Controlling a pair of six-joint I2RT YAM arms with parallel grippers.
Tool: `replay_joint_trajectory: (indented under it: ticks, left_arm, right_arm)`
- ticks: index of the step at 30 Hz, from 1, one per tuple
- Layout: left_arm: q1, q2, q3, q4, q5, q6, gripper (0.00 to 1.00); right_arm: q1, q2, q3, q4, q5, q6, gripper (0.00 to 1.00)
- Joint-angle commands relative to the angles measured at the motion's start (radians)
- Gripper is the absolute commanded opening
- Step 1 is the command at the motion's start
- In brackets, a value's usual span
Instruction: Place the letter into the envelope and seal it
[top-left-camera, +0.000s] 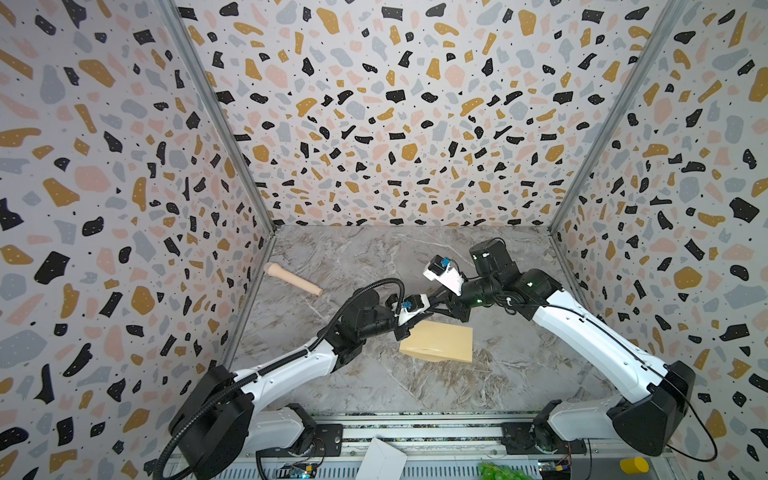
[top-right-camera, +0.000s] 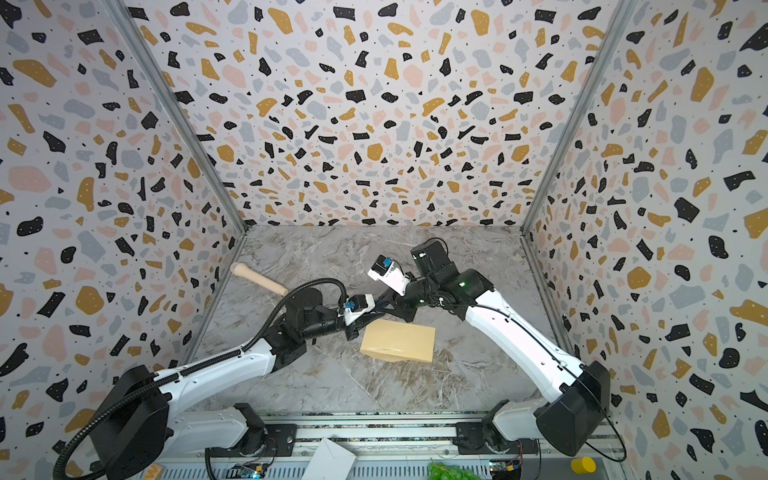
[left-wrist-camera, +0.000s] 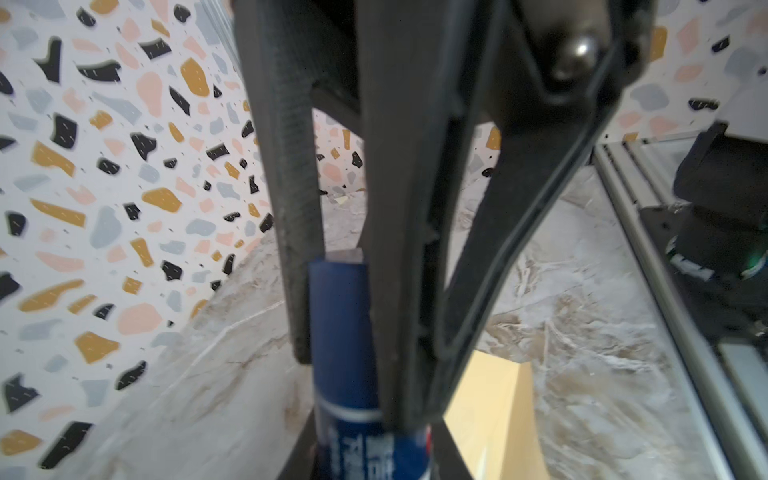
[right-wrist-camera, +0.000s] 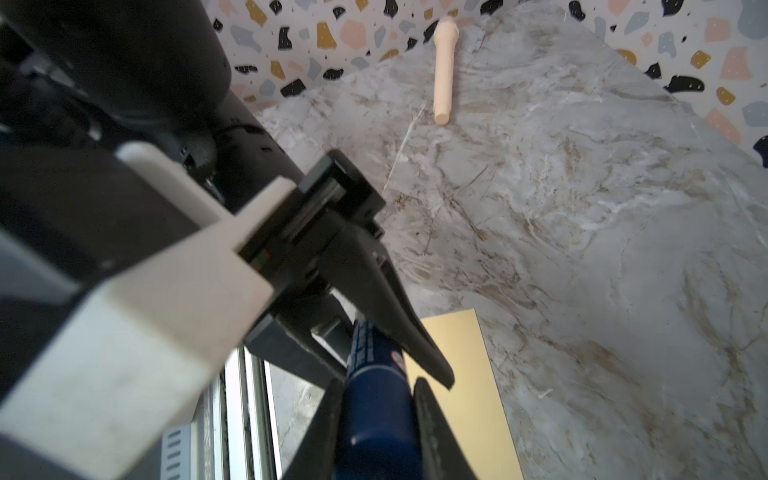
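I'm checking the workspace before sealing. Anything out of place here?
A wooden peg lies loose by the left wall, well apart from the envelope; it seems unrelated to the job. The letter is not in view.

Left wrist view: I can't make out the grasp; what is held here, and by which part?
A dark blue tube, gripped at both ends: the right gripper clamps its plain cap end, the left gripper its printed body.

envelope logged as plain tan | tabletop veined grey-brown marble | walls speckled black, ochre, pink, grey on white | stick pale beige | tube dark blue, white-lettered | arms white, black-jointed
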Motion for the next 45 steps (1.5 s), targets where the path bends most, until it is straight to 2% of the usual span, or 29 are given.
replay_joint_trajectory:
  ticks: [1, 6, 10, 15, 19, 22, 26, 31, 33, 36, 41, 43, 45]
  left_arm:
    - [0.000, 0.003, 0.041, 0.026, 0.036, -0.006, 0.00]
    - [0.001, 0.022, 0.028, 0.032, 0.036, -0.024, 0.00]
    - [0.001, 0.057, 0.031, 0.033, 0.029, -0.059, 0.00]
    - [0.001, 0.071, 0.011, 0.082, -0.159, -0.145, 0.00]
    - [0.001, 0.044, -0.033, 0.158, -0.347, -0.202, 0.00]
    - [-0.005, 0.027, -0.049, 0.169, -0.442, -0.197, 0.00]
    - [-0.029, 0.009, -0.063, 0.183, -0.542, -0.172, 0.00]
    - [-0.051, 0.011, -0.063, 0.161, -0.600, -0.135, 0.00]
    - [-0.052, 0.014, -0.062, 0.149, -0.579, -0.122, 0.00]
    - [-0.047, 0.015, -0.063, 0.151, -0.446, -0.102, 0.00]
    - [-0.007, 0.038, -0.049, 0.147, -0.146, -0.099, 0.00]
    - [0.010, 0.048, -0.043, 0.144, -0.067, -0.102, 0.00]
    - [0.019, 0.053, -0.040, 0.134, -0.017, -0.095, 0.00]
  right_arm:
    - [0.007, -0.005, 0.013, -0.008, 0.013, -0.006, 0.00]
    - [-0.010, -0.011, 0.051, -0.056, 0.054, -0.071, 0.00]
    - [-0.077, -0.041, 0.058, -0.044, 0.016, -0.075, 0.00]
    - [-0.119, -0.042, 0.095, -0.049, 0.004, 0.037, 0.00]
    - [-0.130, -0.036, 0.103, -0.039, 0.074, 0.165, 0.00]
    - [-0.137, -0.015, 0.120, -0.049, 0.129, 0.273, 0.00]
    - [-0.137, 0.031, 0.145, -0.079, 0.130, 0.406, 0.00]
    - [-0.137, 0.074, 0.176, -0.113, 0.124, 0.480, 0.00]
    - [-0.137, 0.078, 0.180, -0.112, 0.107, 0.479, 0.00]
    - [-0.135, 0.047, 0.160, -0.074, 0.069, 0.367, 0.00]
    - [-0.136, -0.022, 0.114, -0.068, -0.029, 0.043, 0.00]
    - [-0.139, -0.035, 0.112, -0.097, -0.078, -0.089, 0.00]
    - [-0.144, -0.043, 0.108, -0.114, -0.118, -0.188, 0.10]
